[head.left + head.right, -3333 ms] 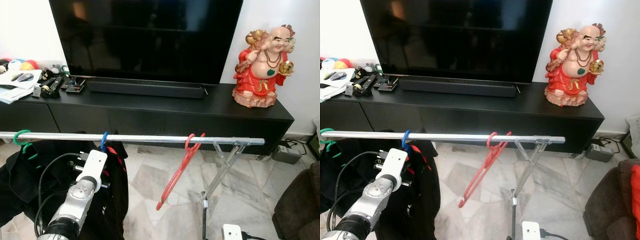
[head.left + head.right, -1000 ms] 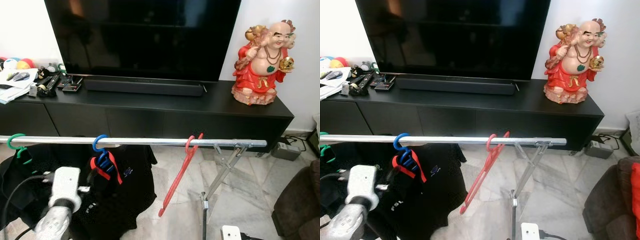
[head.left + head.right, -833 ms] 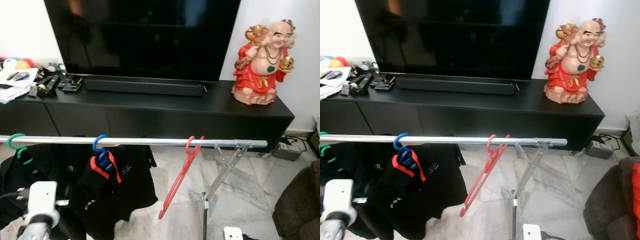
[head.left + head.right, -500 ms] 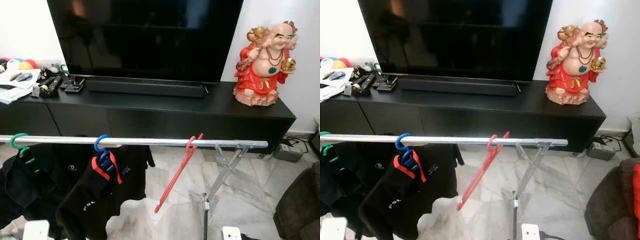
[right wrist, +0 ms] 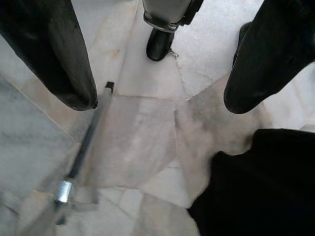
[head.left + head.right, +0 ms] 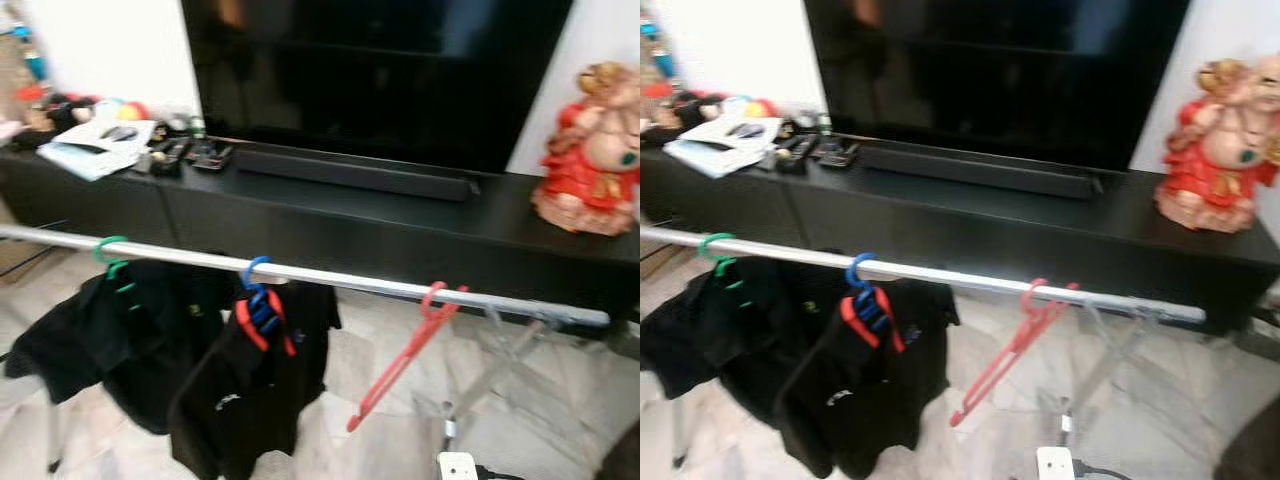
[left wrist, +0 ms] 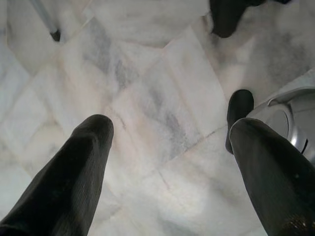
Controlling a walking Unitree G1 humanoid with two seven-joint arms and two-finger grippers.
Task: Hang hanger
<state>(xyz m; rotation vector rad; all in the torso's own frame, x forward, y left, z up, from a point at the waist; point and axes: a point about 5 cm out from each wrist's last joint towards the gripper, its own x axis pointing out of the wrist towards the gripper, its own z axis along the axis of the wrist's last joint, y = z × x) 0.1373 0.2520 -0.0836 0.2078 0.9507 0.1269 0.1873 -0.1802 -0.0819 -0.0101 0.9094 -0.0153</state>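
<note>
left arm, up by the blue hanger (image 6: 258,300) moments ago, has dropped away; left gripper (image 7: 167,162) now hangs over the marble floor (image 7: 147,98), jaws released, holding nothing. blue hanger with black shirt (image 6: 240,390) sits on the rail (image 6: 330,278), between green hanger (image 6: 112,258) and bare red hanger (image 6: 405,355). judged: hanging done. right gripper (image 5: 162,69) idle, jaws released, above the rack foot (image 5: 78,157). tv desk (image 6: 420,215) and red figurine (image 6: 590,150) behind; nothing obstructs.

Silver rail (image 6: 330,277). Red hanger (image 6: 400,358), blue hanger (image 6: 258,290), green hanger (image 6: 113,258). Black shirts (image 6: 240,390), one with red collar. Black TV cabinet (image 6: 400,215). Red and gold statue (image 6: 595,150). White-grey marbled floor (image 7: 147,98). Black fingers (image 7: 74,177).
</note>
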